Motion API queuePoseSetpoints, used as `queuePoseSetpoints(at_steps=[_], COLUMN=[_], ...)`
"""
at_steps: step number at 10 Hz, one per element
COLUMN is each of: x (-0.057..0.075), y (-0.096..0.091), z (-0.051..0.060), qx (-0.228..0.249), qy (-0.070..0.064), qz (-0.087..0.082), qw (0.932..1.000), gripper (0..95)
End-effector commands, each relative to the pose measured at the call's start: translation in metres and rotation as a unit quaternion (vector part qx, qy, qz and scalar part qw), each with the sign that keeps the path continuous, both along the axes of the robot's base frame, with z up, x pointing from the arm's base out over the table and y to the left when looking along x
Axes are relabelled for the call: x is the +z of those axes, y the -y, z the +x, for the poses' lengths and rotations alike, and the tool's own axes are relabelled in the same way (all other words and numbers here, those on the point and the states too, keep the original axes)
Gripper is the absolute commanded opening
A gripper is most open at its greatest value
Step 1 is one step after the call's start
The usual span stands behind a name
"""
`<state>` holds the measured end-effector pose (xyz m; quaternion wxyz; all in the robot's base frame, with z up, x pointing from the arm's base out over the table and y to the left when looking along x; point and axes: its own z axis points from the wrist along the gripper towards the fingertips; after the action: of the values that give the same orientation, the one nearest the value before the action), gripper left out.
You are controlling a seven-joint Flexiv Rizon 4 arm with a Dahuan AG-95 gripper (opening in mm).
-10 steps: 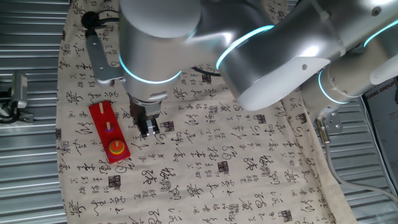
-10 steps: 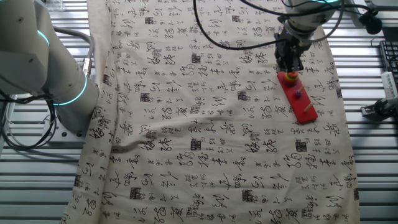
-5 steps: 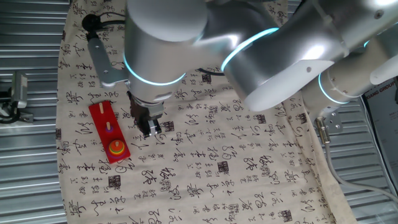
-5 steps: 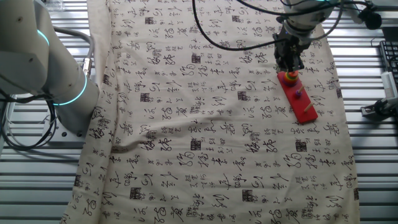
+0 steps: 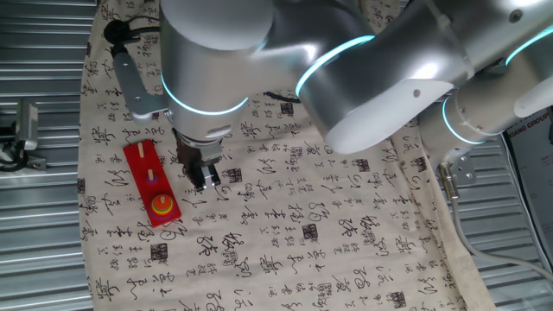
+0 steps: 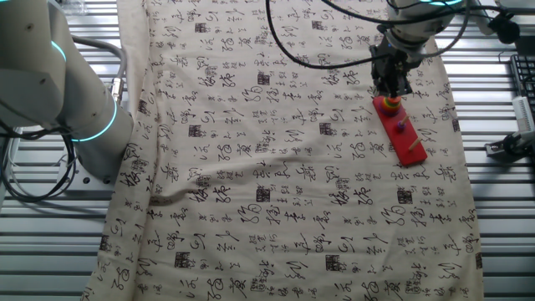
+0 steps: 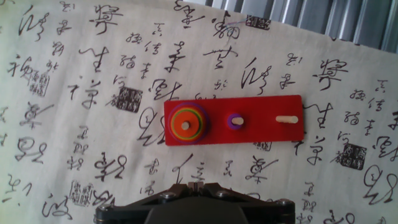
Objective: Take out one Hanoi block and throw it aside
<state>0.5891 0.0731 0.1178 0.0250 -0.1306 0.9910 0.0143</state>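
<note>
The red peg board (image 5: 152, 184) lies flat on the calligraphy-printed cloth (image 5: 302, 225) that covers the tabletop (image 5: 43, 216), toward the left of one fixed view, with its long axis running slightly diagonally. In the hand view the board carries three pegs in a row: the left peg holds a stack of discs, the middle peg holds a small purple disc (image 7: 235, 121), and the right peg (image 7: 286, 118) is bare. The Hanoi block (image 7: 187, 124) is the orange-red disc on top of the left stack, seated on its peg with a green disc (image 7: 200, 116) showing as a ring around it. In one fixed view the same stack sits at the near end of the board, and in the other fixed view it sits at the far end, directly below the arm's wrist. The end effector (image 5: 200, 175) hangs just beside the board, to its right in one fixed view, and holds nothing. Its fingertips appear close together, and the jaws are shut. The silver arm (image 5: 346, 78) fills the upper centre and right of that view.
</note>
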Motion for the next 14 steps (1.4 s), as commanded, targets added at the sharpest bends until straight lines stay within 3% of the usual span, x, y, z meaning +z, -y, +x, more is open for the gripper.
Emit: queuePoseSetpoints(at_steps=[1,6,14], x=[0.0010,0.0010,0.0010], y=[0.0001,0.0001,0.0001], z=[-0.0014,-0.0014,-0.0014], qx=[0.008,0.012,0.002], qy=[0.010,-0.008,-0.003], qz=[0.016,-0.004,-0.008], qw=[0.9998,0.9999,1.0000], gripper=[0.0,0.0,0.0])
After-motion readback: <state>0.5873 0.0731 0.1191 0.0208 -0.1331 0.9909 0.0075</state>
